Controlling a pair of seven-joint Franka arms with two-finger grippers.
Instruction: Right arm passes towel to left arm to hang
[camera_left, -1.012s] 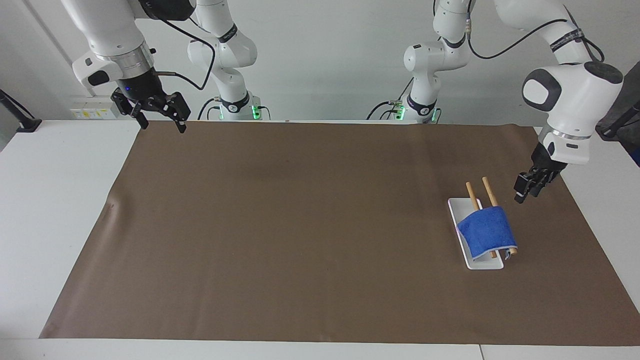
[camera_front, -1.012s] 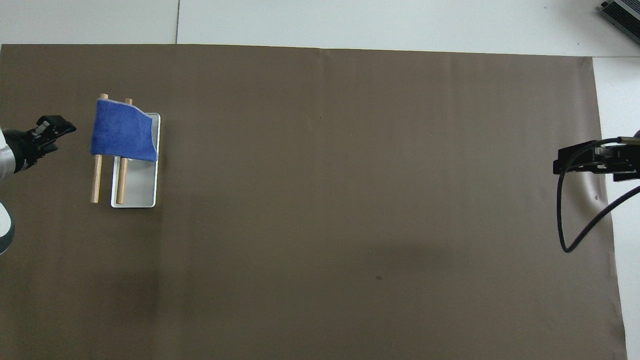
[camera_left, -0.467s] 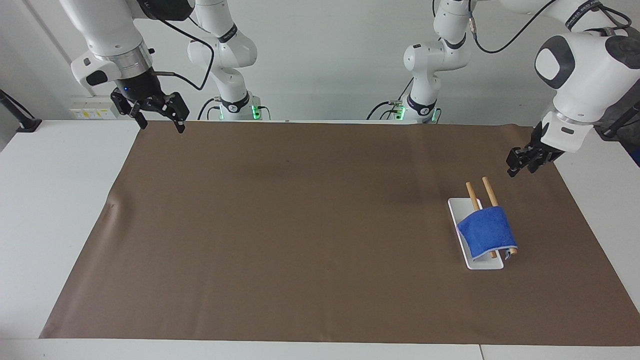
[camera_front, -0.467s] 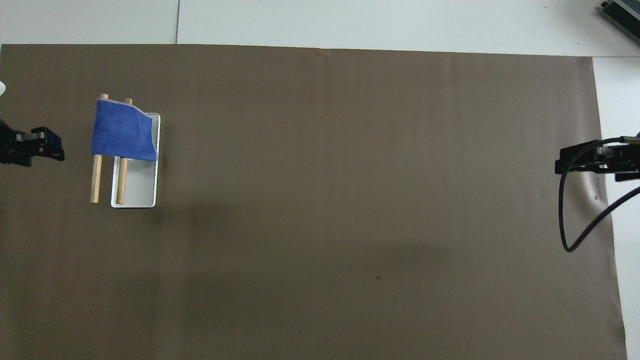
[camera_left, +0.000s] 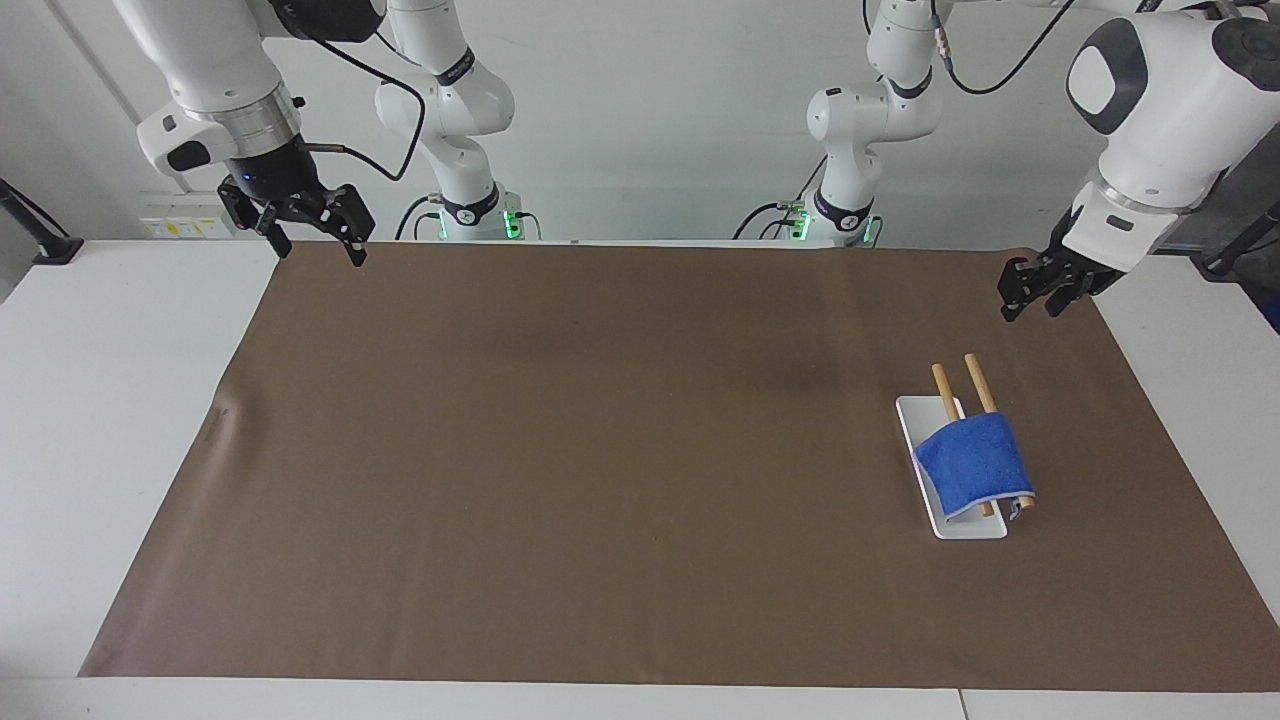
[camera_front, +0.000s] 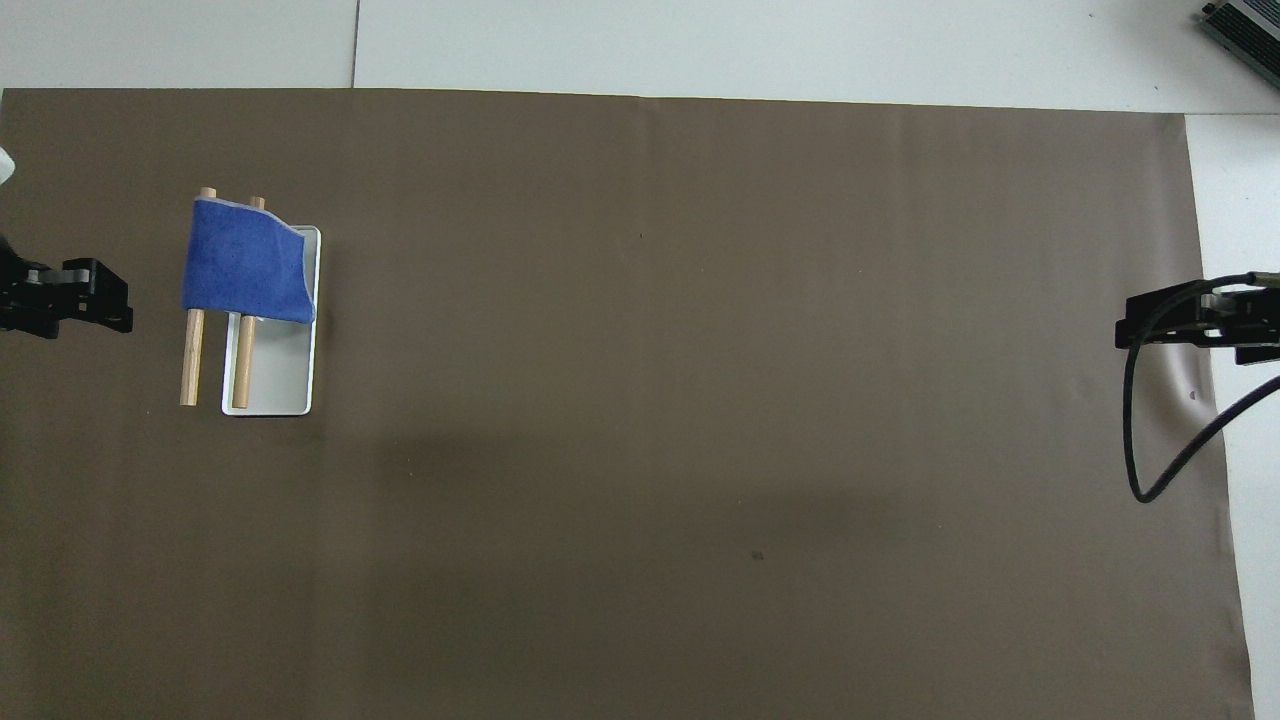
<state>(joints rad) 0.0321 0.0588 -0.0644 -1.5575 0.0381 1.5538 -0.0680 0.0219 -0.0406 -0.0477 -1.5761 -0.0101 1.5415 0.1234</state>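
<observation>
Facing view: brown mat (camera_left: 600, 450) covers white table (camera_left: 100, 400) before pale wall (camera_left: 650, 100).

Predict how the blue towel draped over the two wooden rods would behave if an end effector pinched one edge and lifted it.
The towel would probably go floppy: it already sags over both wooden rods. It is likely light, since the thin rods carry it without visibly bending. Its terry surface might drag on the rods rather than slide freely.
</observation>
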